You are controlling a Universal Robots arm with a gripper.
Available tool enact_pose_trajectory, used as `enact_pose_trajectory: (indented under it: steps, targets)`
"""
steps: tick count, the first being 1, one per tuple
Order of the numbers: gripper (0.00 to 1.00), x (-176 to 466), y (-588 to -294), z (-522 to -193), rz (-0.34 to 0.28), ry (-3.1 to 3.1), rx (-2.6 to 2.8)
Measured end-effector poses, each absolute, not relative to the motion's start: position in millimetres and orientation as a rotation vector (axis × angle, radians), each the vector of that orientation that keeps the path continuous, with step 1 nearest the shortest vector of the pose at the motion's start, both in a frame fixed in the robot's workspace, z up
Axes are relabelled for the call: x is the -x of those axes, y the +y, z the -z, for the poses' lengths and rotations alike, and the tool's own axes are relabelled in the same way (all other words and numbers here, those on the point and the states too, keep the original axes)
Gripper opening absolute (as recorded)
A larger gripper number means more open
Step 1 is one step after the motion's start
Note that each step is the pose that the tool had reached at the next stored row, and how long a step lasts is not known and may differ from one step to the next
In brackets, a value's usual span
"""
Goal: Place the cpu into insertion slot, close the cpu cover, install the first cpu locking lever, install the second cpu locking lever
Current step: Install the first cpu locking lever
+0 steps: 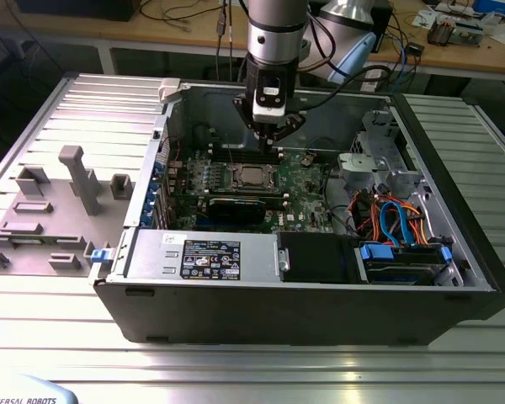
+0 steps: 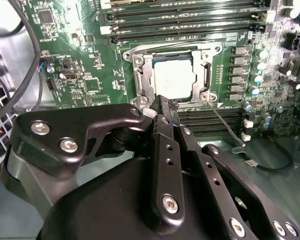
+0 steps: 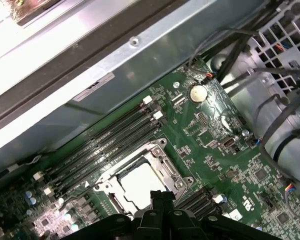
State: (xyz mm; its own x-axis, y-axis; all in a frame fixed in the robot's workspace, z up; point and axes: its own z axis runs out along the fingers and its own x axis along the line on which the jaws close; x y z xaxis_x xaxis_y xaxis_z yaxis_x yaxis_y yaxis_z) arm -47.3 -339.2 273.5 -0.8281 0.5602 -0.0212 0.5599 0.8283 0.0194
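The cpu (image 2: 172,77) lies flat in the insertion slot (image 2: 135,75) on the green motherboard (image 2: 90,60), its silver top showing through the cut-out of the cpu cover (image 2: 208,75), which lies down over it. A thin wire lever (image 2: 222,125) angles away from one socket corner across the memory slots. My gripper (image 2: 162,102) is shut with nothing in it, its tip hovering just beside the socket's edge. In the exterior view the gripper (image 1: 270,145) hangs slightly above and behind the cpu (image 1: 252,176). The first wrist view shows the cpu (image 3: 140,185) by the fingertips (image 3: 160,196).
The motherboard sits inside an open computer case (image 1: 454,278). Long memory slots (image 2: 190,22) flank the socket. A black graphics card (image 1: 236,208) lies in front of it. Coloured cables (image 1: 396,219) and drive bays fill the exterior view's right. A grey fixture plate (image 1: 50,210) lies at its left.
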Motion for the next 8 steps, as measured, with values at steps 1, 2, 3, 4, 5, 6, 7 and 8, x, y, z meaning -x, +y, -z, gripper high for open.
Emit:
enact_pose_trajectory:
  steps: [1,2,3,4,5,6,7,8]
  targets:
    - [0.11,47.3,-339.2,-273.5,-0.019,2.979,-0.912]
    - [0.11,47.3,-339.2,-273.5,-0.019,2.979,-0.912]
    - [0.11,47.3,-339.2,-273.5,-0.019,2.979,-0.912]
    - [0.11,47.3,-339.2,-273.5,-0.019,2.979,-0.912]
    - [0.11,47.3,-339.2,-273.5,-0.019,2.979,-0.912]
    - [0.11,47.3,-339.2,-273.5,-0.019,2.979,-0.912]
    - [0.11,47.3,-339.2,-273.5,-0.019,2.979,-0.912]
    - [0.11,47.3,-339.2,-273.5,-0.019,2.979,-0.912]
